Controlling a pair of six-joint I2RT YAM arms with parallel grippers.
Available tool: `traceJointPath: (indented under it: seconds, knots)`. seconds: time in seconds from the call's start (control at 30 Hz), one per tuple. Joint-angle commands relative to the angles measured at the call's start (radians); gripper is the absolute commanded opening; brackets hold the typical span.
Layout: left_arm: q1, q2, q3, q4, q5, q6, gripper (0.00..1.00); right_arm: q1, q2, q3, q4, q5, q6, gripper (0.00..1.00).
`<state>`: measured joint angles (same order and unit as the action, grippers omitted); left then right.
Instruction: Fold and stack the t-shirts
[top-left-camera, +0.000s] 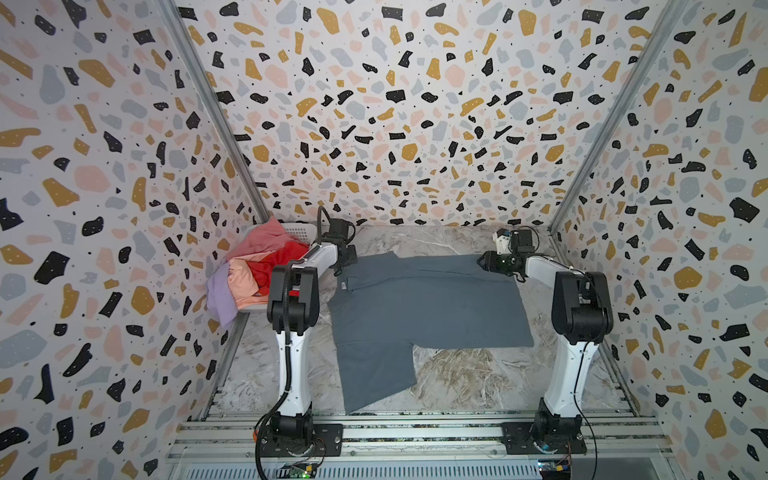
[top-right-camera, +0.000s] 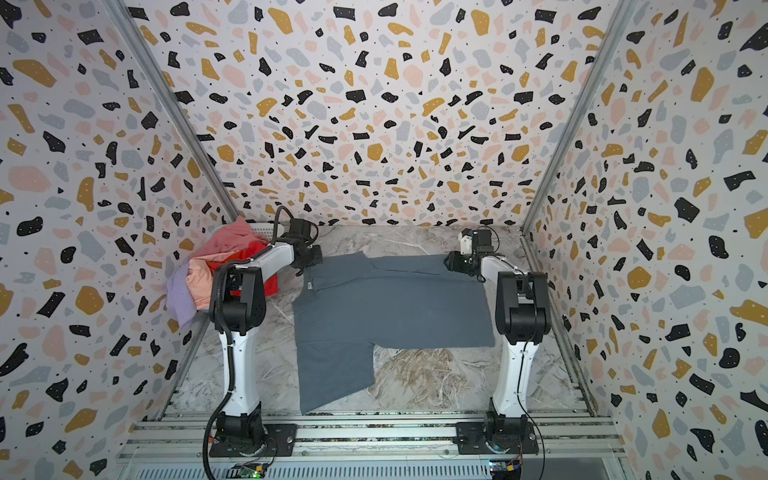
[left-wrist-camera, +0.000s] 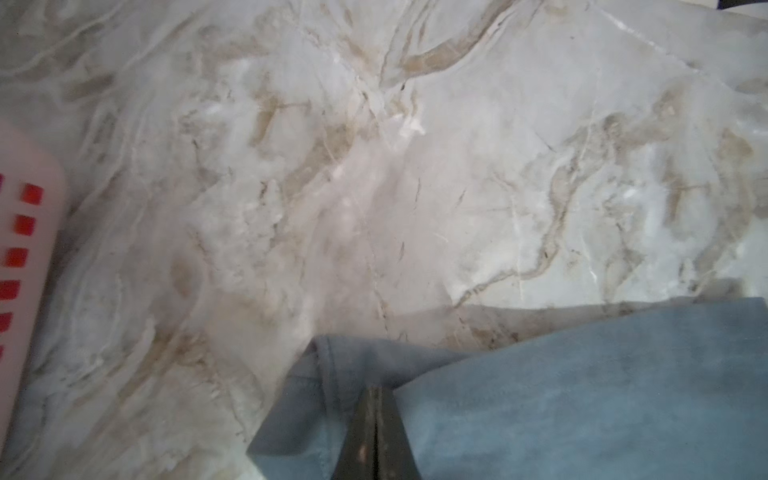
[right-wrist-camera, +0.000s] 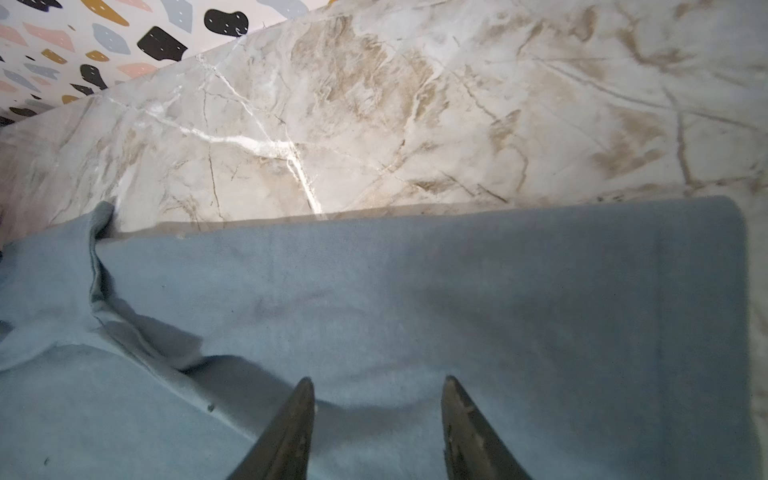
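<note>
On the table (top-left-camera: 457, 374), one slate grey-blue t-shirt (top-left-camera: 424, 303) lies spread. At its far edge, left gripper (left-wrist-camera: 375, 392) pinched shut on the cloth, right gripper (right-wrist-camera: 379, 379) half open over it. Far left, one basket (top-left-camera: 297, 229) holds four shirts (top-left-camera: 249, 270).

Even diffuse light, soft shadows; top views sharp, edges bent wide-angle; wrist views soft, left wrist view blurred.

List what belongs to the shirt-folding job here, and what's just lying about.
Job: grey-blue t-shirt, red shirt, pink shirt, peach shirt, lavender shirt.
Lying about: white basket, marble table.
</note>
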<state>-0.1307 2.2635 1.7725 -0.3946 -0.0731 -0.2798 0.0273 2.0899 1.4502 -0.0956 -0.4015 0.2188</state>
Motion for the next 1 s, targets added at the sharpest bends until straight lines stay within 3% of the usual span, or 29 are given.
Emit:
traceJointPath:
  seconds: [0.0, 0.3, 0.73, 0.97]
  knots:
    - [-0.004, -0.072, -0.027, 0.01, -0.011, 0.008, 0.0, -0.003, -0.023, 0.002, 0.008, -0.016, 0.0, 0.5]
    - [-0.007, -0.17, -0.109, 0.016, 0.069, -0.004, 0.0, -0.003, -0.052, -0.033, 0.021, -0.004, 0.004, 0.5]
    - [-0.024, -0.503, -0.438, 0.034, 0.223, -0.062, 0.0, -0.003, -0.124, -0.085, 0.023, 0.019, -0.001, 0.49]
    - [-0.03, -0.642, -0.525, 0.023, 0.276, -0.096, 0.0, -0.003, -0.176, -0.155, 0.033, 0.027, 0.002, 0.49]
